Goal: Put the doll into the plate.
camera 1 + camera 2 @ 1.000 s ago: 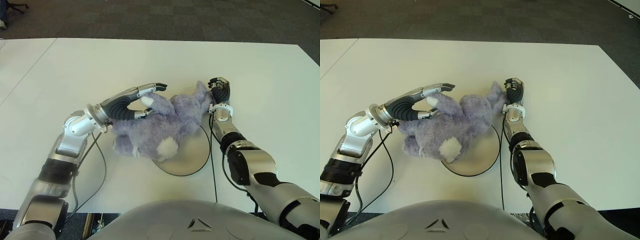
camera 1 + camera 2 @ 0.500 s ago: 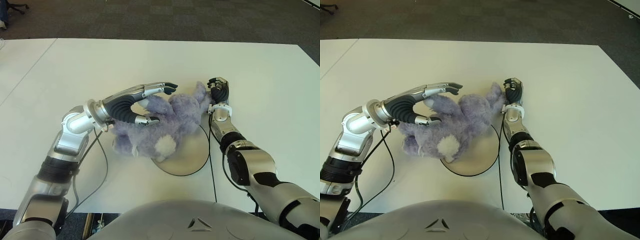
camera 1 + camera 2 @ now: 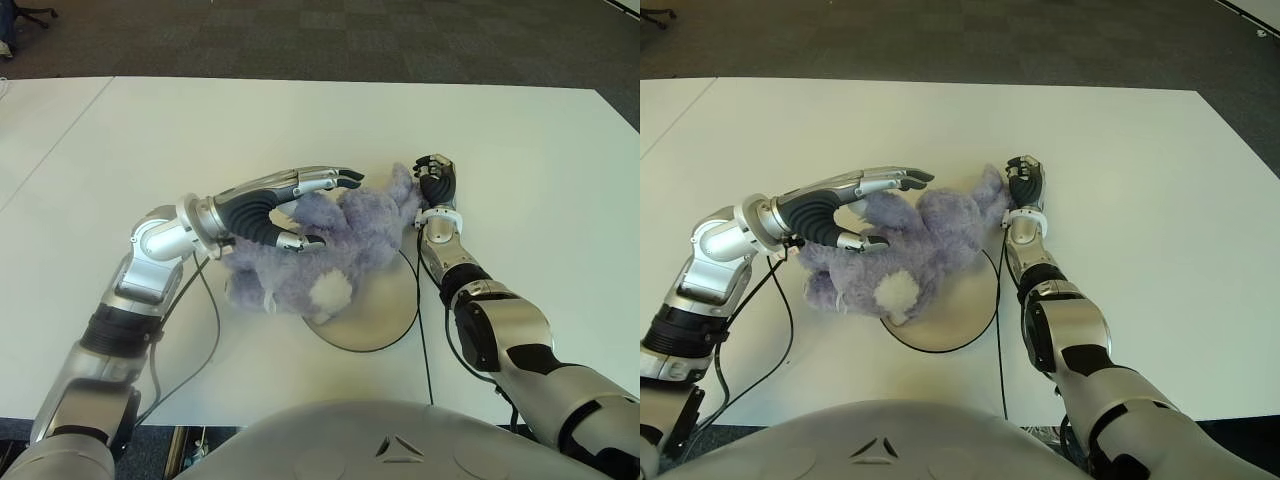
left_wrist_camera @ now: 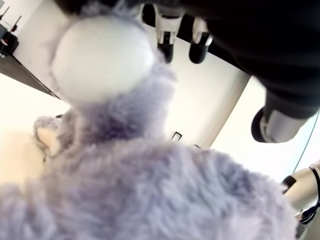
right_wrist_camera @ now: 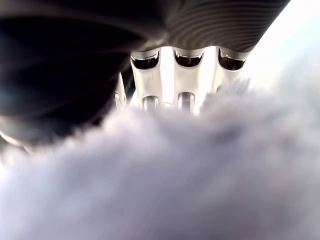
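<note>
White worktop carries a round plate, with the purple doll lying partly on its 10 o'clock rim. Left hand spans the doll's upper limb, fingers wide and uncurled. Right hand is curled against the doll's ear at 2 o'clock.

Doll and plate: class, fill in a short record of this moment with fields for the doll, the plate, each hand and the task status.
doll: purple plush, lying partly on the plate, partly on the table
plate: round, pale, dark-rimmed, only its near right part uncovered
left hand: open around the doll's upper side, fingers above it and thumb against its fur
right hand: curled at the doll's far end, against its fur; hold unclear
task status: doll not fully inside the plate
</note>
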Motion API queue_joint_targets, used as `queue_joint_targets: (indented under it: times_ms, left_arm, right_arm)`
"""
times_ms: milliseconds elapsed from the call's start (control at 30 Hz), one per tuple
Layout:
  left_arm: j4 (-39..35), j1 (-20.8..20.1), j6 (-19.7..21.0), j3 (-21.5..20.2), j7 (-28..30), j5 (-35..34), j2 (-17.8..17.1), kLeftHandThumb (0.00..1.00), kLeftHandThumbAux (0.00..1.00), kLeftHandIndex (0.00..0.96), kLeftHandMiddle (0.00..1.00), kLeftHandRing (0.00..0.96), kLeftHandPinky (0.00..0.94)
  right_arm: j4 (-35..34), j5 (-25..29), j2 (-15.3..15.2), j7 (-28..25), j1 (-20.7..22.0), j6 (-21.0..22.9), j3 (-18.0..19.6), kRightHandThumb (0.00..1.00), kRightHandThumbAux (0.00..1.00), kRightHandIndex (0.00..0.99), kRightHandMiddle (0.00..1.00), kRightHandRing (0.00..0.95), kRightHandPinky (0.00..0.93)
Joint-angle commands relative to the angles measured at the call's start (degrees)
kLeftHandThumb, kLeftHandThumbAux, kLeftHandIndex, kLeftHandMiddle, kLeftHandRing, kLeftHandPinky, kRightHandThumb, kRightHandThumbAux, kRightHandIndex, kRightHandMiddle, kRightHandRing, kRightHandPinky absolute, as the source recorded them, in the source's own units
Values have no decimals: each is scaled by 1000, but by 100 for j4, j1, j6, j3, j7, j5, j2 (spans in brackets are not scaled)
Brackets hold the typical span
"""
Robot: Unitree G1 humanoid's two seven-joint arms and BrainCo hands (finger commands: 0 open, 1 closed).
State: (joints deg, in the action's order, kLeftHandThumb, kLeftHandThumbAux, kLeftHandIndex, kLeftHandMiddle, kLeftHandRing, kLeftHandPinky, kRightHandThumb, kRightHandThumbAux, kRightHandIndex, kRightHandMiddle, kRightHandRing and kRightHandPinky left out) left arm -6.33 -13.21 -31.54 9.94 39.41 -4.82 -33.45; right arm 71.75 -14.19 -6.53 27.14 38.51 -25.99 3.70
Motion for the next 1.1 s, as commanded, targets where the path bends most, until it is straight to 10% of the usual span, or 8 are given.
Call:
queue_joint_targets:
  times_ms: [33,200,300,433,567,1100]
  left_arm:
    - [150,-41,154,120,-55,122,250,446,482,24,73,126,219]
    - [172,-40,305,131,-139,84,492,531,500,192,228,258,342]
    - [245,-101,449,112,-222,234,586,681,640,386,435,456,468]
    - [688,-385,435,35,-243,506,537,710,687,425,530,512,531]
    - [1744,-632,-340,-34,-812,1383,473,706,688,427,547,526,502]
    - [2120,-700,-1190,-54,-2965,3711,266,692,695,425,518,499,467]
  right_arm:
    - [649,-44,329,-73,-1029,733,-73,835,688,415,471,553,561]
    - [637,1,343,-58,-1030,645,-35,835,688,415,477,629,671]
    - [631,77,357,-141,-1031,620,27,832,691,414,468,527,502]
    - [626,152,379,-222,-1035,600,91,832,691,414,466,514,524]
    - [619,219,387,-306,-1035,592,143,831,692,414,462,481,475]
    - [606,353,391,-447,-1030,616,275,828,694,414,454,406,443]
